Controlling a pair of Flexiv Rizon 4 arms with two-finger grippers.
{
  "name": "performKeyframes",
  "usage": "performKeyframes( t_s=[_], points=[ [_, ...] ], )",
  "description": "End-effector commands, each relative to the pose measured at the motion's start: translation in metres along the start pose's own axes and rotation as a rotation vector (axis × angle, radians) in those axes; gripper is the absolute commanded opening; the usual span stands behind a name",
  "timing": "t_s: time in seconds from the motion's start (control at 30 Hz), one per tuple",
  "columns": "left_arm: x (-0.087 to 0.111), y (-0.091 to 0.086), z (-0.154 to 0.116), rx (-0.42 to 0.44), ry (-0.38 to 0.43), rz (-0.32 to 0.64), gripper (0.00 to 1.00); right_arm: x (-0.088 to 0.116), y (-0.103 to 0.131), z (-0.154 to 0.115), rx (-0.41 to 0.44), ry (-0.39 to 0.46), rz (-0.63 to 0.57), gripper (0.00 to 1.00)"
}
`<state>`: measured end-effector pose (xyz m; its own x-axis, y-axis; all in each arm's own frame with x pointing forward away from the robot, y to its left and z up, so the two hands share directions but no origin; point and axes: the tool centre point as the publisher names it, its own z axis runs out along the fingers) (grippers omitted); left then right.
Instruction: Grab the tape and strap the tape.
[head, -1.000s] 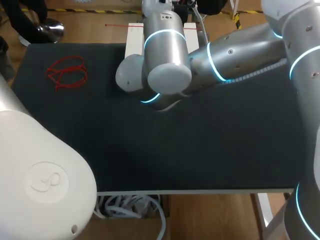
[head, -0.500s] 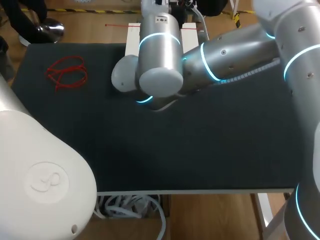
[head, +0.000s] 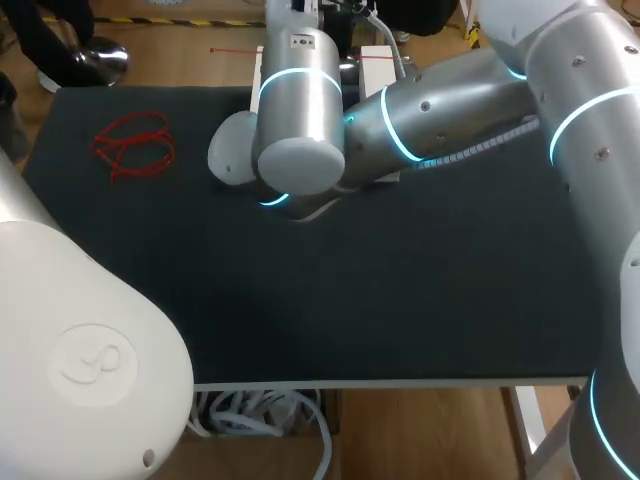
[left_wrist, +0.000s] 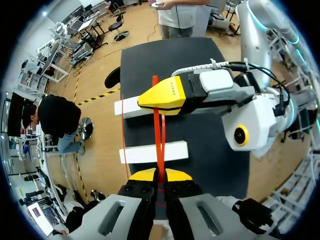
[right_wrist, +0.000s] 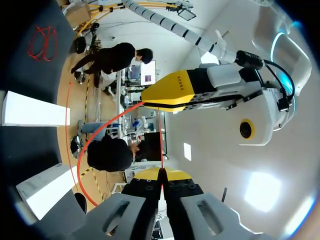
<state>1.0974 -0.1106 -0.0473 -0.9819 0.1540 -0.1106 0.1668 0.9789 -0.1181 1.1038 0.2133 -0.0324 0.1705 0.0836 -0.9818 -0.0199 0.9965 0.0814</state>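
Left fingers (left_wrist: 142, 176): clamped on thin red tape (left_wrist: 160, 135).
Right fingers (right_wrist: 150, 174): clamped on same.
Technique: equal tension advisable, at tabletop's (head: 400, 280) 12 o'clock.

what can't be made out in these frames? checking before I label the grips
- Head view: the left gripper, the right gripper and the red tape stretched between them are out of frame, past the top edge.
- Head view: the white blocks are mostly covered by the right arm.
- Right wrist view: the tape's slack loop runs out of sight behind the right gripper's own body.
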Motion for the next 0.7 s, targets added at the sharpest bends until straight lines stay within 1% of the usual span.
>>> performKeyframes(
  t_s=[0.03,0.7],
  points=[
    [0.0002,-0.0001,-0.0007,-0.003,0.002,-0.001,0.0,-0.0018,0.002,-0.0019,-0.001,0.002,-0.004,0.0],
    [0.0002,-0.0001,-0.0007,-0.003,0.002,-0.001,0.0,-0.0027,0.0086,0.0034,-0.004,-0.004,-0.018,0.0]
  ],
)
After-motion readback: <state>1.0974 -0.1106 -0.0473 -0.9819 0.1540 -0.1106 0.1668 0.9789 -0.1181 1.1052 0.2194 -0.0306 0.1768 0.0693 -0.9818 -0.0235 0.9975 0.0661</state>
